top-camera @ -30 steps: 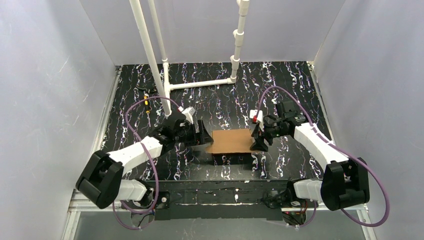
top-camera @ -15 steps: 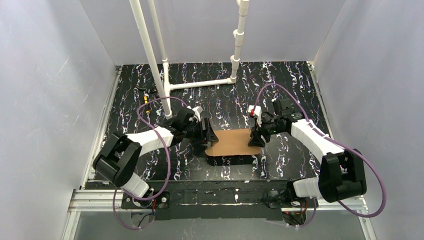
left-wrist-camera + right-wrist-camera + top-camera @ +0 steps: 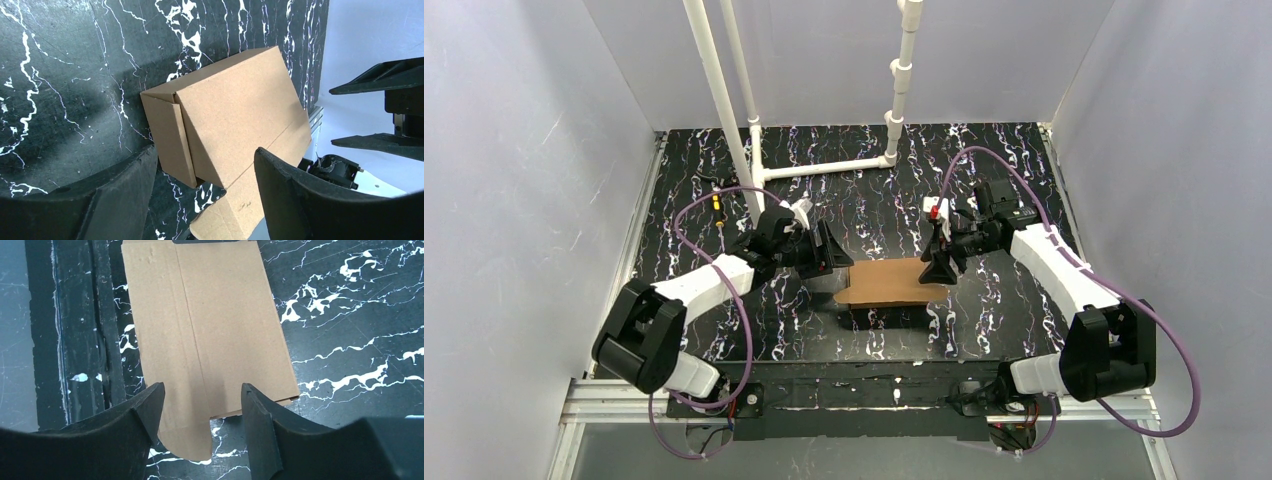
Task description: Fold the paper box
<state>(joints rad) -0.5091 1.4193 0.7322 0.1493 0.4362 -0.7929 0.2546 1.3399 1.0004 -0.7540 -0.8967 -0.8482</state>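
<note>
The paper box [image 3: 889,283] is a brown cardboard carton lying closed and flat-topped on the black marbled table [image 3: 1004,170], near the front middle. In the left wrist view the paper box [image 3: 235,107] shows a folded end panel and a loose flap hanging at its near edge. My left gripper [image 3: 828,251] is at the box's left end, open, with nothing between its jaws [image 3: 205,172]. My right gripper [image 3: 941,267] is at the right end, open. A rounded tab [image 3: 187,437] of the box [image 3: 210,325] lies under its jaws [image 3: 202,407].
A white pipe frame [image 3: 824,168] stands at the back of the table, with a slanted pole [image 3: 724,110] just behind the left arm. Small yellow bits [image 3: 715,203] lie at the back left. Grey walls close in both sides. A metal rail [image 3: 864,395] runs along the near edge.
Both grippers closed a little. The left gripper drew back and away from the box's left end. The right gripper shifted slightly backward. The box barely moved.
</note>
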